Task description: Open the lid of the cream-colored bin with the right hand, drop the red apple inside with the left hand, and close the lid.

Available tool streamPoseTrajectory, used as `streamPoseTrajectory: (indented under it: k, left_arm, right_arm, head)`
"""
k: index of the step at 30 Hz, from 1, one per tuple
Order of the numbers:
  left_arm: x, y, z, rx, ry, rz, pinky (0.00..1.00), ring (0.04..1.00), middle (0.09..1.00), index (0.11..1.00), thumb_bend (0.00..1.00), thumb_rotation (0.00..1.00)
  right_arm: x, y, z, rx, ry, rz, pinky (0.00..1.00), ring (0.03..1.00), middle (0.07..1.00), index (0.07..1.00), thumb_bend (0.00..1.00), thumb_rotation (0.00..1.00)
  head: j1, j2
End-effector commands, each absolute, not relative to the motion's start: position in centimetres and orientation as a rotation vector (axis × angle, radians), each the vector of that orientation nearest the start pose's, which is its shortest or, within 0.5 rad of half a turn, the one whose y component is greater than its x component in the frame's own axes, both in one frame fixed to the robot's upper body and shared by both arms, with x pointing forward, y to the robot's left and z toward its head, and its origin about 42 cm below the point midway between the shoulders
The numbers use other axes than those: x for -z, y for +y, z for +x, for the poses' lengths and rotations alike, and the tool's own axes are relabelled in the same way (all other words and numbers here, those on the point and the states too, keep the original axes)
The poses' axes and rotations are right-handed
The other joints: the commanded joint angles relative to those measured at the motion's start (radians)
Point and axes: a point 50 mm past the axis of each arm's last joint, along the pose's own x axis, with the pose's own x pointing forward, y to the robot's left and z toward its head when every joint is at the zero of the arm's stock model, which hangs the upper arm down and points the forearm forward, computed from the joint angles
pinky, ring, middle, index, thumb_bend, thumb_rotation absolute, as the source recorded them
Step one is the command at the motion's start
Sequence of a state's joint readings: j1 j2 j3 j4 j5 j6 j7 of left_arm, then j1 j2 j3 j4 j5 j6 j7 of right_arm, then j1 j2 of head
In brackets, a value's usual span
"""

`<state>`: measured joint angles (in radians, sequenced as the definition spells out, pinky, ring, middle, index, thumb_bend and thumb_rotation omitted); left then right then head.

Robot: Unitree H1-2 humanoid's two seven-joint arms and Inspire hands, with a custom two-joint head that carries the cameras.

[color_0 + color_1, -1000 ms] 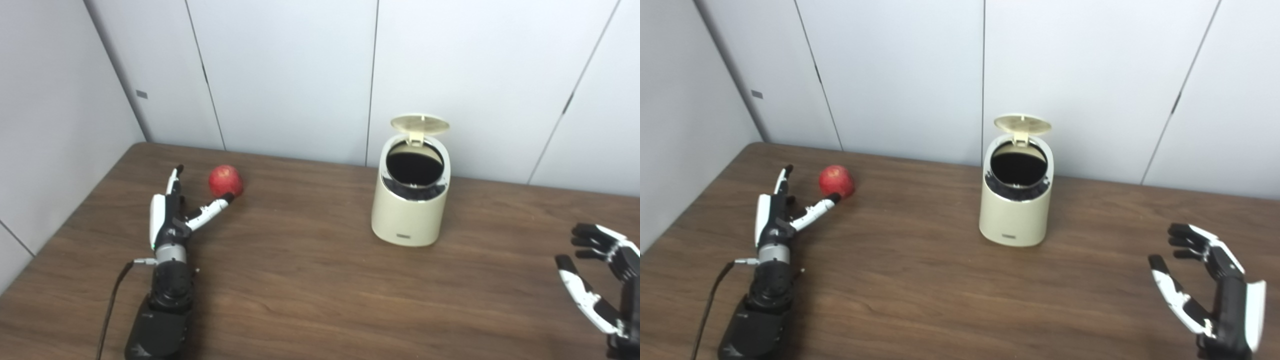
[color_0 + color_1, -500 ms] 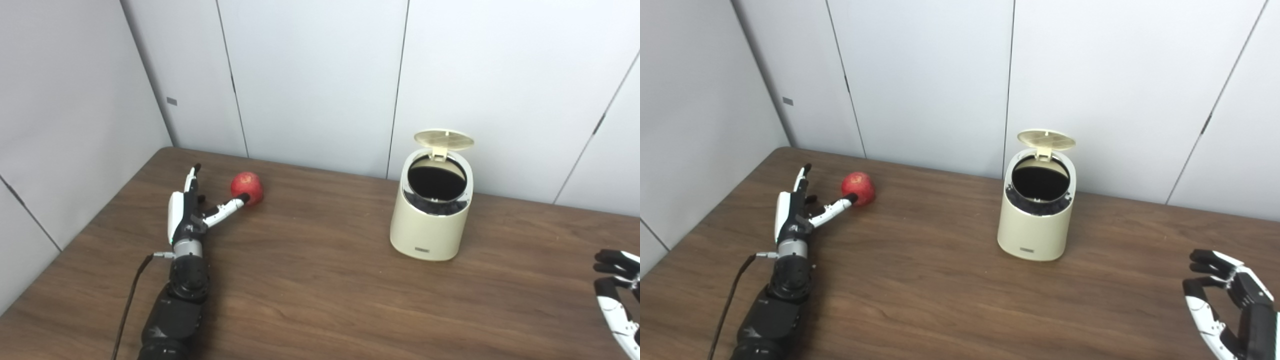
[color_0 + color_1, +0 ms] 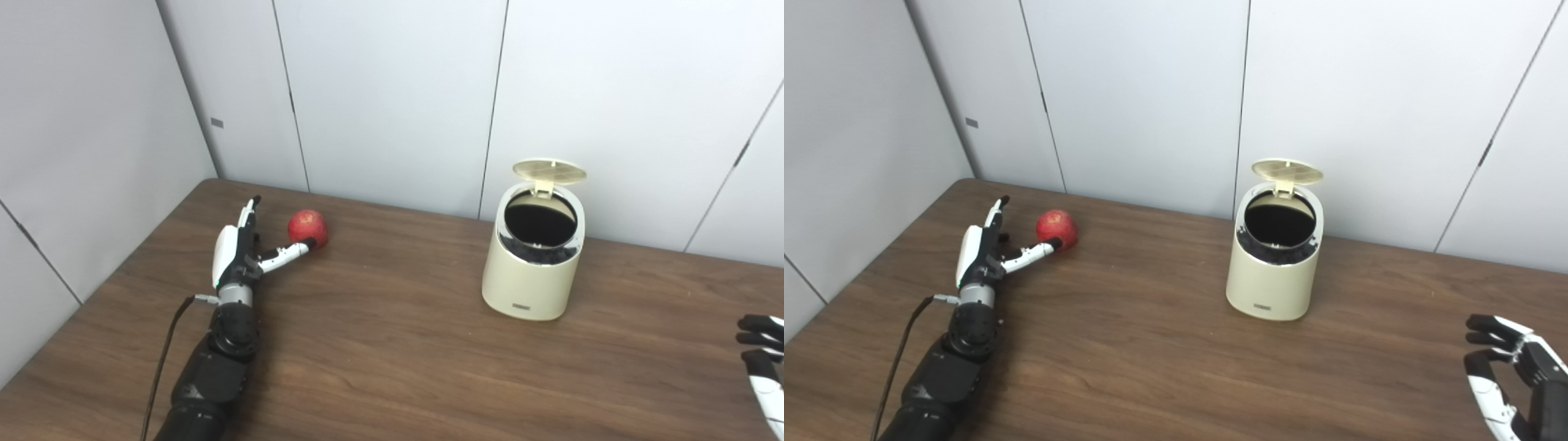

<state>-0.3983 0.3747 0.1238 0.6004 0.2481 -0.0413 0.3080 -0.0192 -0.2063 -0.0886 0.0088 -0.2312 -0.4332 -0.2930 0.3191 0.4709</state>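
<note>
Since half a second ago the left hand (image 3: 236,254) has edged forward, thumb tip now against the round red apple (image 3: 307,225) at middle left of the brown wooden table (image 3: 1151,355). Its fingers are spread, holding nothing. At lower right, the right hand (image 3: 1513,380) hovers, fingers loosely curled, empty. Farther back, the cream-colored cylindrical bin (image 3: 533,275) stands with its round lid (image 3: 549,171) raised.

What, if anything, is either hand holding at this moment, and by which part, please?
Nothing is held. The left hand lies open beside the red apple, its thumb tip at the apple's near side, not closed round it. The right hand is loosely curled and empty.
</note>
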Motion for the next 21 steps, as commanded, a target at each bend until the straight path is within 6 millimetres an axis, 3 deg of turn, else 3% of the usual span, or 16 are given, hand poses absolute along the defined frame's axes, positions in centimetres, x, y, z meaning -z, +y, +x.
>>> streamPoseTrajectory:
  k: [1, 5, 8, 14, 21]
  left_arm:
    - [-7.6, 38.3, 38.6, -0.387, 0.277, 0.558, 0.81, 0.951, 1.0, 1.0, 1.0, 0.37]
    - [-7.6, 37.6, 39.3, -0.377, 0.279, 0.582, 0.79, 0.93, 1.0, 1.0, 1.0, 0.38]
    - [-7.5, 37.5, 40.0, -0.37, 0.272, 0.582, 0.78, 0.924, 1.0, 0.995, 1.0, 0.37]
    - [-7.9, 36.2, 41.1, -0.362, 0.208, 0.55, 0.76, 0.886, 0.944, 0.943, 1.0, 0.36]
    - [-8.5, 34.6, 42.5, -0.291, 0.166, 0.496, 0.82, 0.907, 0.936, 0.935, 1.0, 0.32]
  right_arm:
    - [-12.2, -30.5, 26.4, 0.271, -0.454, -0.42, 0.47, 0.582, 0.622, 0.617, 0.54, 0.75]
    - [-12.2, -30.4, 26.2, 0.268, -0.461, -0.445, 0.46, 0.582, 0.621, 0.616, 0.53, 0.76]
    - [-12.1, -30.2, 26.1, 0.262, -0.459, -0.453, 0.47, 0.593, 0.63, 0.622, 0.47, 0.72]
    - [-12.0, -29.7, 25.8, 0.273, -0.462, -0.461, 0.47, 0.588, 0.629, 0.619, 0.44, 0.7]
    - [-12.2, -29.2, 25.5, 0.282, -0.461, -0.456, 0.47, 0.59, 0.629, 0.623, 0.4, 0.68]
  head:
    - [-0.001, 0.001]
    - [-0.021, 0.002]
    - [-0.031, 0.0]
    - [-0.059, 0.0]
    - [-0.069, 0.001]
